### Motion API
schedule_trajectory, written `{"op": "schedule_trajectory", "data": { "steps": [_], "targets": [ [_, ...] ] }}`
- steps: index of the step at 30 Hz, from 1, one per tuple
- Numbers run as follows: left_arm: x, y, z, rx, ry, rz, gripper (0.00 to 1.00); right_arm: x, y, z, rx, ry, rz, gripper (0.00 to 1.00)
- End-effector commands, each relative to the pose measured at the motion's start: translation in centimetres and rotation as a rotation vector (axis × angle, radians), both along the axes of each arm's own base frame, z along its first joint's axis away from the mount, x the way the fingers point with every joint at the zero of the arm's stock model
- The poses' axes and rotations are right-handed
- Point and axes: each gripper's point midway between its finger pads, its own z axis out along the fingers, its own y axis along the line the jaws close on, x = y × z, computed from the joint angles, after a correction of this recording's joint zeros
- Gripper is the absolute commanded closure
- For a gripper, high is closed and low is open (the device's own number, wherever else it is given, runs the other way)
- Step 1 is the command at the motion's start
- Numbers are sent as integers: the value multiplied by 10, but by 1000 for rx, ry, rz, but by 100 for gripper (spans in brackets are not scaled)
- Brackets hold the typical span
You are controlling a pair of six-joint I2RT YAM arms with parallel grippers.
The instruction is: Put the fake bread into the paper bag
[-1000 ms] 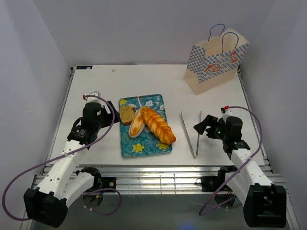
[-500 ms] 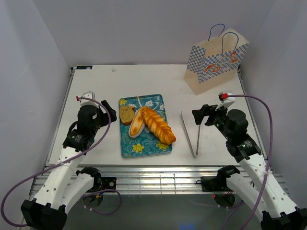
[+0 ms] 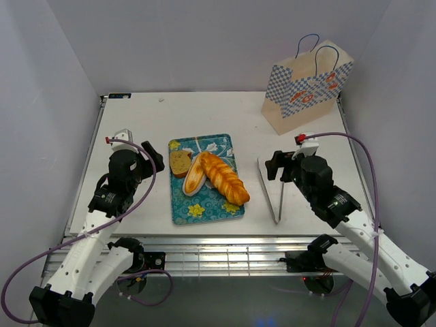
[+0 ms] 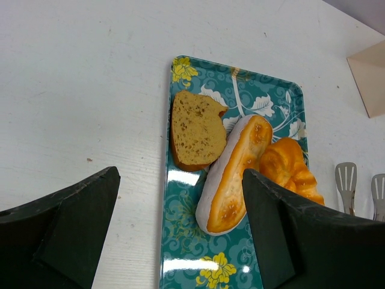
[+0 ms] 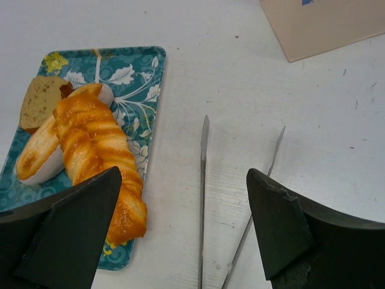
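Three fake bread pieces lie on a blue patterned tray: a toast slice, an oval bun and a braided loaf. They also show in the left wrist view, toast, bun and loaf, and in the right wrist view, where the loaf is largest. The checked paper bag stands at the far right. My left gripper is open and empty, left of the tray. My right gripper is open and empty above the metal tongs.
The tongs lie open on the table between the tray and my right arm. White walls enclose the table on three sides. The bag's cream base shows at the top of the right wrist view.
My right arm has risen and swung left and forward over the tongs. My left gripper has lifted slightly and shifted left. The bread and bag have not moved.
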Motion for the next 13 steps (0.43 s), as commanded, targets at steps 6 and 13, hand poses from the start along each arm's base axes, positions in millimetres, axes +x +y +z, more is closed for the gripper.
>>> {"op": "schedule_trajectory", "data": {
  "steps": [6,13],
  "targets": [
    [1,1,0,7,-2,9,7,2,-21,21,163,-49,-179,10],
    [2,1,-2,10,6,10,7,1,-15,15,128,-37,-135,10]
  ]
}}
